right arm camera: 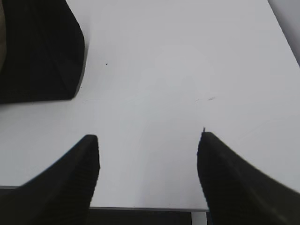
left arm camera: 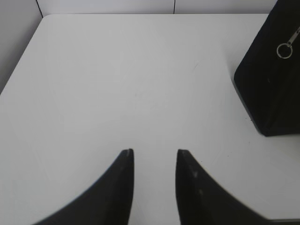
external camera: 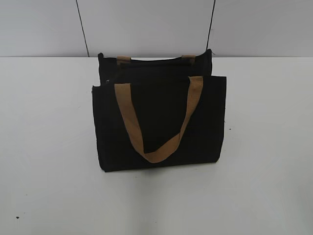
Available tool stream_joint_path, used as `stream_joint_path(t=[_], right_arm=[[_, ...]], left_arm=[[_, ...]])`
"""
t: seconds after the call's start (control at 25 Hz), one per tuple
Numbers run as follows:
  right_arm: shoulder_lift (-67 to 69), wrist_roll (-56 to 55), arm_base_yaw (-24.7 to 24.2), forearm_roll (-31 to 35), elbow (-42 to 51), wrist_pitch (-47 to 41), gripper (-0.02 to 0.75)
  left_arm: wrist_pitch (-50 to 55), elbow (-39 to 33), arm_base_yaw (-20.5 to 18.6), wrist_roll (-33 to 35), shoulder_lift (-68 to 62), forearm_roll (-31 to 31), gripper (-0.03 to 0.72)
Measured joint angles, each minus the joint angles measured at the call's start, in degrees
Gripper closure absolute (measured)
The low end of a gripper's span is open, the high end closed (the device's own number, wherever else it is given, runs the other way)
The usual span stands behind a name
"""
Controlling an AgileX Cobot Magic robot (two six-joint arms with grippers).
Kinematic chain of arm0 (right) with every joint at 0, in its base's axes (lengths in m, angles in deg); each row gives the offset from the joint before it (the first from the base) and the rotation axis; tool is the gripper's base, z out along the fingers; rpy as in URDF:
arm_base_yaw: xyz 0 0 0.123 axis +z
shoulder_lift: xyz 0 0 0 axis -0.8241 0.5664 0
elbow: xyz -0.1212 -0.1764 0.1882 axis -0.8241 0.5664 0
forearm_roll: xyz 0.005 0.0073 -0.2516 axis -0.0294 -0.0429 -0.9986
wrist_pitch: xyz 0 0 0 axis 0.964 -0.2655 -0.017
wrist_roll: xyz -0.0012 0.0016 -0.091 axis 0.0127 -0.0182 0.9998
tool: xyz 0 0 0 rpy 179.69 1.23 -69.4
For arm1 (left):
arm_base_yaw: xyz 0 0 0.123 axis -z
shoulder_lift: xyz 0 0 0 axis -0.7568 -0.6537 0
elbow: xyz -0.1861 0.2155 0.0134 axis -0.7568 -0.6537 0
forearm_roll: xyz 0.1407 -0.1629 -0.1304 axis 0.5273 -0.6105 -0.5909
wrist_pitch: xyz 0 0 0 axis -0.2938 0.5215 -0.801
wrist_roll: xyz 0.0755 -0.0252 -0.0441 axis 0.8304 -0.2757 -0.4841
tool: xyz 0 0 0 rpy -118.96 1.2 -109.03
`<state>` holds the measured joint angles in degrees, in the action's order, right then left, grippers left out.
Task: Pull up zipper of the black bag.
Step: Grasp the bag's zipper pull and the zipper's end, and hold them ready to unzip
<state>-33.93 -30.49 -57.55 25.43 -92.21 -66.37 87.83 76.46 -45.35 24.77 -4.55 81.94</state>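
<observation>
The black bag [external camera: 161, 122] stands upright in the middle of the white table, with a tan strap handle [external camera: 159, 120] hanging down its front. In the left wrist view the bag's end [left arm camera: 269, 79] shows at the right edge, with the zipper's silvery ring pull tab [left arm camera: 283, 50] near its top. In the right wrist view the bag's other end [right arm camera: 37, 51] fills the upper left corner. My left gripper [left arm camera: 154, 152] is open and empty over bare table, left of the bag. My right gripper [right arm camera: 150, 138] is open wide and empty. Neither gripper shows in the exterior view.
The white table [external camera: 49, 147] stretches out on both sides of the bag. A pale wall [external camera: 146, 24] with two dark vertical seams stands behind it. The table's near edge [right arm camera: 145, 207] lies just under my right gripper.
</observation>
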Motion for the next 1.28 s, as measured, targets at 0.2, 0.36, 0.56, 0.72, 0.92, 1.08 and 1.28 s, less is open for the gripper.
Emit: stream_joint_path(t=[0.2, 0.36, 0.56, 0.72, 0.92, 1.08, 1.28], right_arm=[[0.0, 0.0, 0.0, 0.0, 0.0, 0.0, 0.235], [0.0, 0.0, 0.0, 0.0, 0.0, 0.0, 0.235], [0.0, 0.0, 0.0, 0.0, 0.0, 0.0, 0.235], [0.0, 0.0, 0.0, 0.0, 0.0, 0.0, 0.235], [0.0, 0.0, 0.0, 0.0, 0.0, 0.0, 0.235], [0.0, 0.0, 0.0, 0.0, 0.0, 0.0, 0.235], [0.0, 0.0, 0.0, 0.0, 0.0, 0.0, 0.235]], left_arm=[[0.0, 0.0, 0.0, 0.0, 0.0, 0.0, 0.447], [0.0, 0.0, 0.0, 0.0, 0.0, 0.0, 0.447], [0.0, 0.0, 0.0, 0.0, 0.0, 0.0, 0.447], [0.0, 0.0, 0.0, 0.0, 0.0, 0.0, 0.447], [0.0, 0.0, 0.0, 0.0, 0.0, 0.0, 0.447], [0.0, 0.0, 0.0, 0.0, 0.0, 0.0, 0.447], [-0.63, 0.25, 0.0, 0.0, -0.47, 0.0, 0.415]])
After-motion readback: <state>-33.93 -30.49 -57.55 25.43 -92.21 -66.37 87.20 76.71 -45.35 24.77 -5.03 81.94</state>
